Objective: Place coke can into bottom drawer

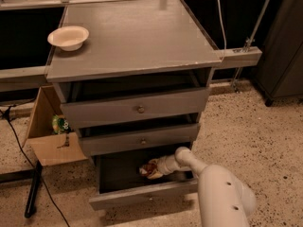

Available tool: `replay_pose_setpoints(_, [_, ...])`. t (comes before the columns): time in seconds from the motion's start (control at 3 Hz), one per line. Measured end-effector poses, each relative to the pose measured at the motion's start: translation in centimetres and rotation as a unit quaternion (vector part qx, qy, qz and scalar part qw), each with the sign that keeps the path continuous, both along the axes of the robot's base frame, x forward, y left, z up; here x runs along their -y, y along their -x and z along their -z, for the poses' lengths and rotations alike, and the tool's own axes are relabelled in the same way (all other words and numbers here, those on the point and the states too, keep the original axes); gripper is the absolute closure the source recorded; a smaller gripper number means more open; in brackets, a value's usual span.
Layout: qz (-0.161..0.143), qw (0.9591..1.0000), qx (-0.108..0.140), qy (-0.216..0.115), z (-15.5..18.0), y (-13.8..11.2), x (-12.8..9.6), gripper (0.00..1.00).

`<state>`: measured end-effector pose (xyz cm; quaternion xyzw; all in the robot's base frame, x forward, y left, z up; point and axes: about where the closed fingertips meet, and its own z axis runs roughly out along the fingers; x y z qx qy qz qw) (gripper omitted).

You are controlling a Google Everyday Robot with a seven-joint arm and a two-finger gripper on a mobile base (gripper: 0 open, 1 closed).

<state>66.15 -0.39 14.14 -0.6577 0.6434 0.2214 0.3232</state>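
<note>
The bottom drawer (142, 196) of the grey cabinet stands pulled open, its dark interior showing. My gripper (147, 170) reaches down into that drawer from the right, on the end of the white arm (218, 193). The coke can (150, 167) shows as a small red and silver patch at the gripper's tip, low inside the drawer. The fingers wrap around it and hide most of it.
A white bowl (68, 37) sits on the cabinet top (137, 37) at the back left. The two upper drawers (137, 109) are slightly open. An open cardboard box (47, 136) with a green item stands left of the cabinet. A black cable and stand lie on the floor at left.
</note>
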Motion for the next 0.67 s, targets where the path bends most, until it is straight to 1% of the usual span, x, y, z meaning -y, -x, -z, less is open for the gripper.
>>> replay_pose_setpoints(0.33, [0.000, 1.0000, 0.000, 0.000, 0.0, 0.0, 0.0, 1.00])
replay_pose_setpoints(0.67, [-0.003, 0.9999, 0.012, -0.004, -0.2, -1.2, -0.8, 1.00])
